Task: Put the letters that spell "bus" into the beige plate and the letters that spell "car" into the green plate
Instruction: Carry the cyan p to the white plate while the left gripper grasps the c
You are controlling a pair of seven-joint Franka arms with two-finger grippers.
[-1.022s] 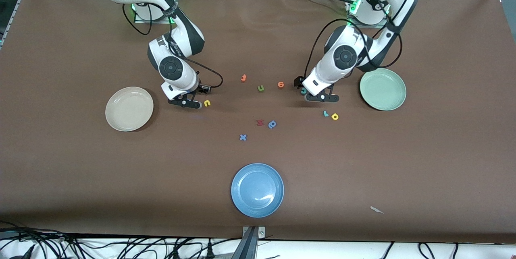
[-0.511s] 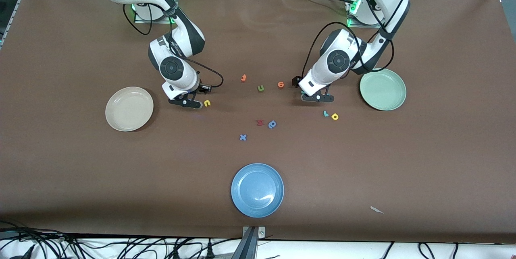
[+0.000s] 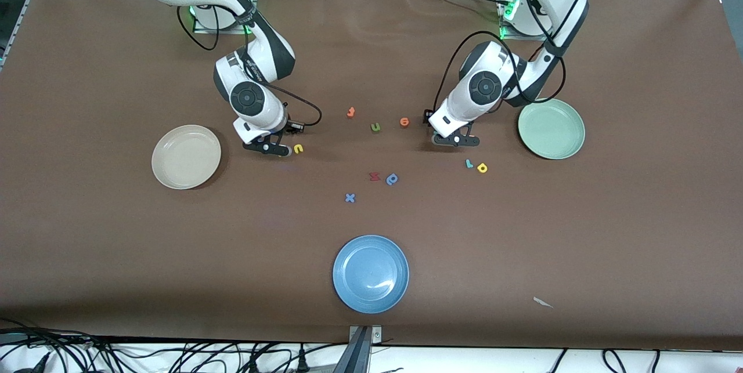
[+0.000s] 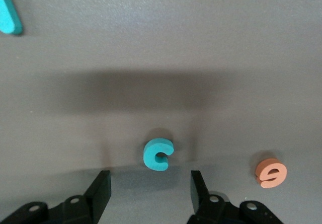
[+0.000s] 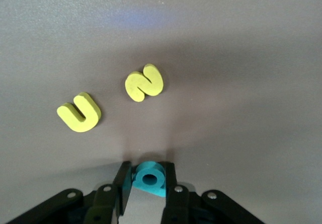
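My right gripper (image 5: 146, 183) pinches the teal foam "b" (image 5: 149, 177) on the table near the beige plate (image 3: 186, 156). Left gripper (image 4: 151, 186), open, straddles the teal foam "c" (image 4: 158, 154); centre it, then close gently.

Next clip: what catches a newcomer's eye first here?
Both grippers are down at the brown table among tiny foam letters. The right gripper, beside the round beige plate, pinches a teal foam "b", with a yellow "u" and yellow "s" lying close by. The left gripper, near the round pale green plate, straddles a teal "c", fingers apart.
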